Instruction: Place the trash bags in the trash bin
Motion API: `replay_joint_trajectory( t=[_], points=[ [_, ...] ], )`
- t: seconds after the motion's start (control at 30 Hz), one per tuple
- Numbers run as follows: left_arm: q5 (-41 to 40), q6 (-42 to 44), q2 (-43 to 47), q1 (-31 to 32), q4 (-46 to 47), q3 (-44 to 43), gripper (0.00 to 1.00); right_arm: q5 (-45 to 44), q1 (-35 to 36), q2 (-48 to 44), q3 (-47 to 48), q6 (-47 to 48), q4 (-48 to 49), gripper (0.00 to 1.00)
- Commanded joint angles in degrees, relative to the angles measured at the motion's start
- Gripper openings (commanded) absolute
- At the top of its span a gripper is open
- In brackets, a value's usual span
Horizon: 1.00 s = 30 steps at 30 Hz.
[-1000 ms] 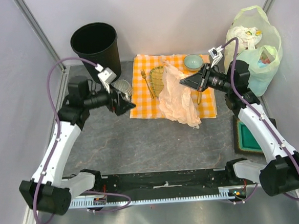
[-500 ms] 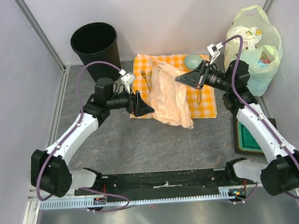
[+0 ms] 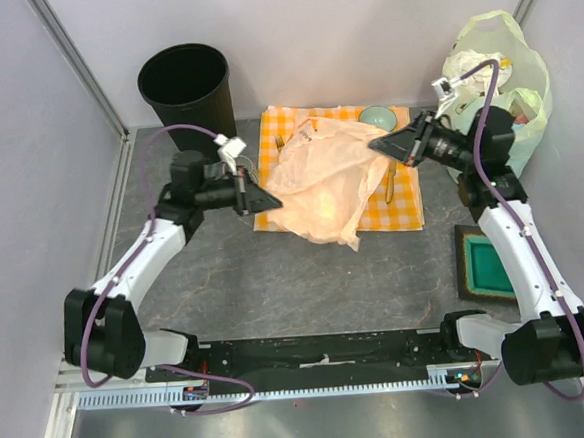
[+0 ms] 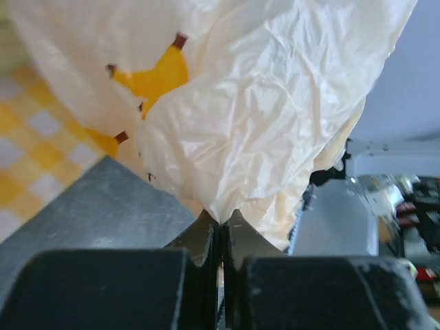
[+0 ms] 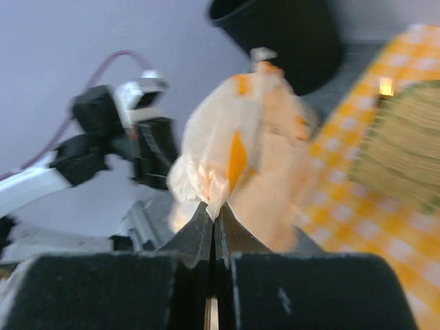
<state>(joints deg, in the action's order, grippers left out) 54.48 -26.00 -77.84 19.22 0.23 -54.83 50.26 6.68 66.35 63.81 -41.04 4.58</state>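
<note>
The trash bag (image 3: 325, 182), thin and pale peach, hangs stretched between both grippers above the checkered cloth. My left gripper (image 3: 274, 202) is shut on the bag's left edge; in the left wrist view the crinkled plastic (image 4: 261, 103) bunches into the closed gripper (image 4: 221, 223). My right gripper (image 3: 372, 145) is shut on the bag's upper right part, and the right wrist view shows the bag (image 5: 234, 151) pinched in that gripper (image 5: 214, 216). The black trash bin (image 3: 185, 86) stands upright at the back left, behind the left arm, and shows in the right wrist view (image 5: 282, 34).
An orange-and-white checkered cloth (image 3: 403, 206) lies under the bag, with a teal bowl (image 3: 375, 120) at its back edge and a woven basket (image 5: 402, 158) on it. A filled pale green bag (image 3: 507, 64) sits at the back right. A green tray (image 3: 486, 271) lies at the right.
My left gripper reached the bag and shut on its left edge. My right gripper drew back to the right, and the bag went from hanging limp to spread wide between both.
</note>
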Motion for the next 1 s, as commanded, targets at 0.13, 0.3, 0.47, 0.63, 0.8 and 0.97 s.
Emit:
replay_joint_trajectory(
  t=[0.13,0.3,0.47,0.63,0.8,0.97],
  points=[
    [6.77,22.56,11.13,-15.70,-22.36,-1.32,0.02,1.59,-18.19,1.76,1.67,23.27,-21.45,0.00],
    [10.55,17.16,10.00,-15.27,-18.03,-3.88,0.02,6.07,-15.57,4.58,1.84,21.53,-20.84,0.26],
    [8.90,-14.76,9.38,-15.18,5.71,0.68,0.02,6.95,-12.92,0.55,0.36,25.03,-21.89,0.98],
    [5.38,-21.27,7.80,-15.18,8.99,0.51,0.02,7.14,-12.39,-6.56,-0.35,37.50,-32.77,0.98],
    [4.58,-25.50,6.30,-15.09,9.35,-0.19,0.02,1.16,-8.72,-11.24,-4.91,39.48,-33.59,0.98],
    [5.72,-28.23,4.64,-14.30,10.58,-1.07,0.02,-6.56,1.57,-14.84,-15.61,24.35,-11.75,0.98]
  ],
)
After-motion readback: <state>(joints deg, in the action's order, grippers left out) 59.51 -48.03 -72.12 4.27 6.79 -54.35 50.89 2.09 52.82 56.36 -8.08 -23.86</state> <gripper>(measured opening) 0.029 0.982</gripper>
